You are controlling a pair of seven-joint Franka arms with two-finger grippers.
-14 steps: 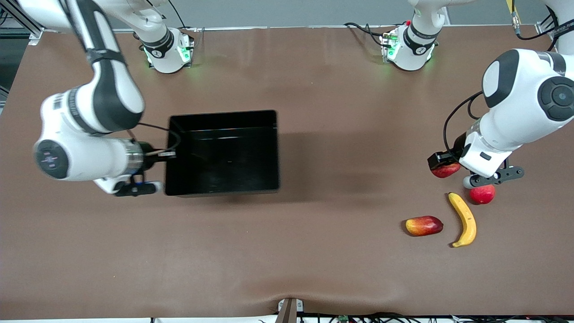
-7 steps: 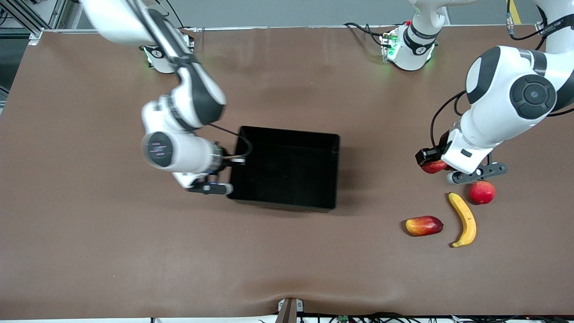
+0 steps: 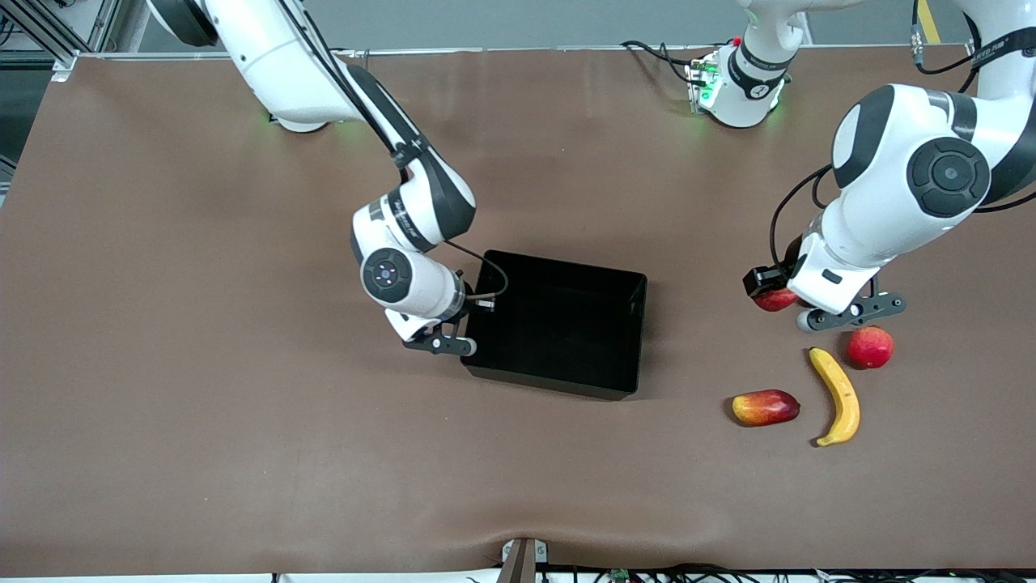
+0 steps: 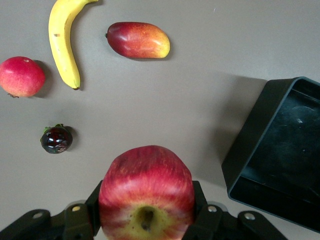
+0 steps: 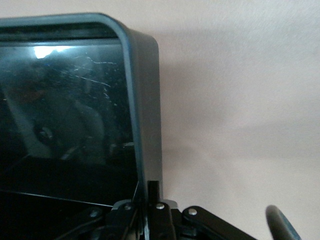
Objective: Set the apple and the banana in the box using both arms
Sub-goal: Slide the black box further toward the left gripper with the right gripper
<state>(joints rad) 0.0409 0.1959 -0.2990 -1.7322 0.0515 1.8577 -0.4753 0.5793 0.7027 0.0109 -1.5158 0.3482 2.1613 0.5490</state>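
Landmark: I take the box (image 3: 558, 334) as my reference, a black open tray sitting skewed near the middle of the table (image 3: 202, 421)
Right gripper (image 3: 473, 317): I see its fingers pinching the box wall at the end toward the right arm's end of the table; in the right wrist view the rim (image 5: 145, 125) runs straight into the pressed-together fingers
Left gripper (image 4: 146, 227): in the air off the box's end toward the left arm's end of the table, fingers clamped on the apple (image 4: 146, 192)
Apple: red with yellowish streaks, stem hollow facing the left wrist camera, well apart from the box and not in it
Banana (image 3: 838, 395): lying on the table, well apart from the box toward the left arm's end, nearer the front camera than the held apple
Mango (image 3: 765, 406): between the banana and the box, just beside the banana
Red fruit (image 3: 870, 346): near the banana's upper tip
Dark berry (image 4: 56, 139): small, on the table near the red fruit, seen only from the left wrist
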